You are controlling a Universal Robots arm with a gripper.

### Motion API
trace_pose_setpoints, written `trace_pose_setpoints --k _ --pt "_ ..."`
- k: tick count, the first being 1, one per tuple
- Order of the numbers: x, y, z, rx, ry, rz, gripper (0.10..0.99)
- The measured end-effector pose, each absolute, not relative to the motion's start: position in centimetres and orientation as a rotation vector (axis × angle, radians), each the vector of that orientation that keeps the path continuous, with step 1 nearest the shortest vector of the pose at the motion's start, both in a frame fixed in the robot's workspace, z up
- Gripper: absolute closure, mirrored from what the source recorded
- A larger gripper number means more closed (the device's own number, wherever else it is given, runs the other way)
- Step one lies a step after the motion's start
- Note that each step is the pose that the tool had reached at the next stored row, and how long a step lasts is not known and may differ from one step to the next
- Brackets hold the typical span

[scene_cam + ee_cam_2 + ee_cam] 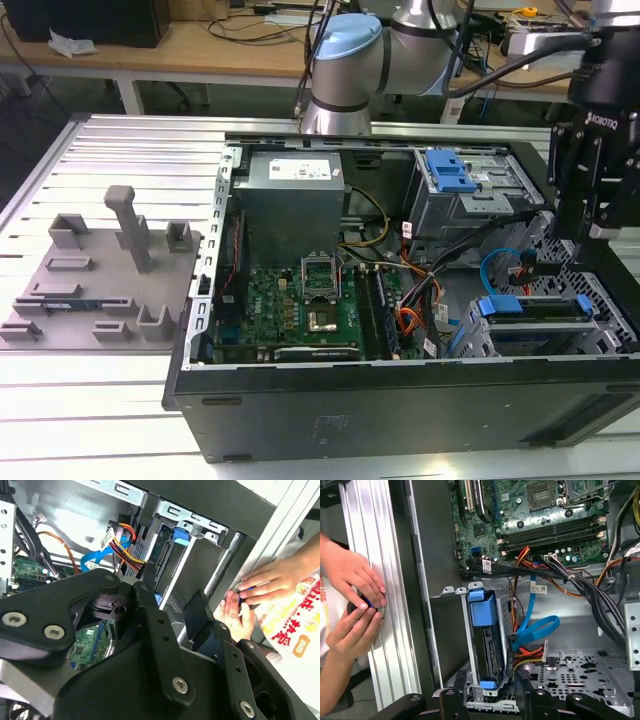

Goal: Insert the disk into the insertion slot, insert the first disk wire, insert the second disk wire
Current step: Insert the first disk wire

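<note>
First wrist view: the disk (489, 650) stands on edge inside the insertion slot (466, 645), with its blue carrier (482, 611) capping both ends. A blue cable (536, 630) curls in toward the disk's connector side. A bundle of red, yellow and orange wires (530, 655) lies just beside it. I cannot tell whether either is plugged in. The gripper (490, 692) hovers close over the slot, its fingers spread with nothing between them. The motherboard (540, 515) lies further inside the case. A person's hand (355, 577) and other hand (350, 630) meet on the ribbed worktop (380, 605) beside the case, pinching something small and dark. In the exterior view the gripper hangs over the open computer case (400, 420) toward the exterior view's right, and a grey tray of holders (100, 270) sits on the worktop at the exterior view's left.
</note>
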State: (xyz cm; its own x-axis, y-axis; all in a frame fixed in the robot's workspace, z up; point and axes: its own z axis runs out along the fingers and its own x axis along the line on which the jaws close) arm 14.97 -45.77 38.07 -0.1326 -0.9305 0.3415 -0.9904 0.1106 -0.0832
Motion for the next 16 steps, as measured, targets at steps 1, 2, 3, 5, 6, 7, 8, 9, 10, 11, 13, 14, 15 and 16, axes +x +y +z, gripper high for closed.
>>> trace_pose_setpoints --k 1,2,3,5,6,7,8,9,10,11,13,14,15,16 --pt "15.0 -45.7 38.0 1.928 -2.172 0.435 0.584" --pt "15.0 -45.7 37.9 1.943 -2.16 0.438 0.584" --pt "15.0 -45.7 37.7 1.964 -2.144 0.442 0.584" --pt "14.9 -45.7 37.5 1.984 -2.128 0.445 0.584" --pt "14.8 -45.7 37.3 1.986 -2.126 0.445 0.584" --pt "14.7 -45.5 37.1 1.987 -2.125 0.446 0.584" --pt "14.6 -45.2 37.0 1.986 -2.124 0.449 0.584" --pt "14.6 -45.0 36.9 1.985 -2.123 0.45 0.584" --pt "14.6 -44.8 36.9 1.984 -2.121 0.453 0.584" --pt "14.6 -44.8 36.8 1.982 -2.12 0.455 0.584" --pt "14.6 -44.7 36.6 1.98 -2.117 0.459 0.584" --pt "14.6 -44.7 36.5 1.98 -2.116 0.46 0.584" --pt "14.6 -44.6 36.3 1.979 -2.115 0.461 0.667" --pt "14.5 -44.6 36.2 1.979 -2.116 0.461 0.737"
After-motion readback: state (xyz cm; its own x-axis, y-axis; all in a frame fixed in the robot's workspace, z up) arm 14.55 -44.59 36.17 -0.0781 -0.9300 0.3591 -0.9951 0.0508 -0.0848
